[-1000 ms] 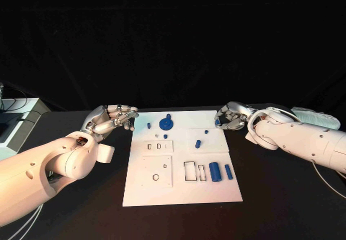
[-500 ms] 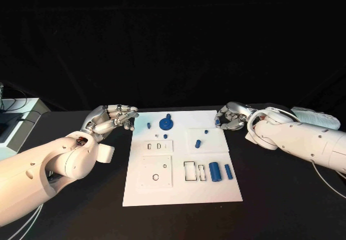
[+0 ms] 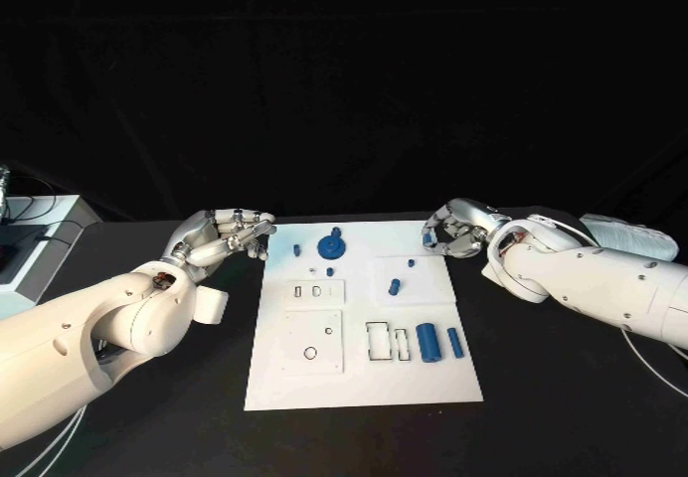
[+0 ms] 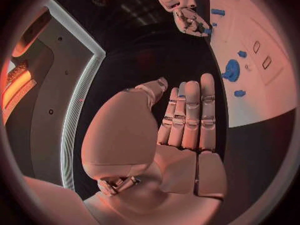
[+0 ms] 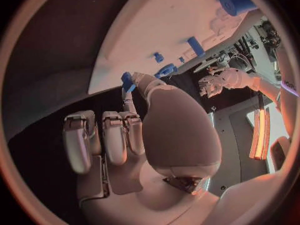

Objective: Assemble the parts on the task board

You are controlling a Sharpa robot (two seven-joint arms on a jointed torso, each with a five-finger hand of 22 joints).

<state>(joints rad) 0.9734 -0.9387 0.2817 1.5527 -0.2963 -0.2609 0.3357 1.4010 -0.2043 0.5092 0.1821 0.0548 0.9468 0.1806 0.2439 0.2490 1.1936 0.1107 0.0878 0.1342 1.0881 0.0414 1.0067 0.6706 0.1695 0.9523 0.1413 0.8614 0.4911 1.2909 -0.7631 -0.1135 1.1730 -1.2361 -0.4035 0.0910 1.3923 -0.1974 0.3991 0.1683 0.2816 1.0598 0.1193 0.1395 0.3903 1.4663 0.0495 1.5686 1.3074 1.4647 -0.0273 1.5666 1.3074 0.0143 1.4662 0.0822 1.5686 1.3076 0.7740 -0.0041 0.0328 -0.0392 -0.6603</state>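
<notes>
While the left hand (image 3: 223, 236) holds its place beside the far left corner of the task board (image 3: 359, 383), the right hand (image 3: 456, 231) has lifted and drifted slightly inward over the board's far right corner in the past second. That small shift suggests a part has been picked up and is being carried toward its seat. Seen from the right wrist, its fingers pinch a small blue part (image 5: 127, 80) between thumb and fingertip, the rest curled in. The left hand holds nothing, its fingers lying straight and close together in the left wrist view.

Outward on the white board, a blue gear (image 3: 331, 242) stands near the far edge, a blue cylinder (image 3: 428, 341) and a slimmer blue bar (image 3: 454, 342) lie toward the near right, and small blue pegs sit between them.
</notes>
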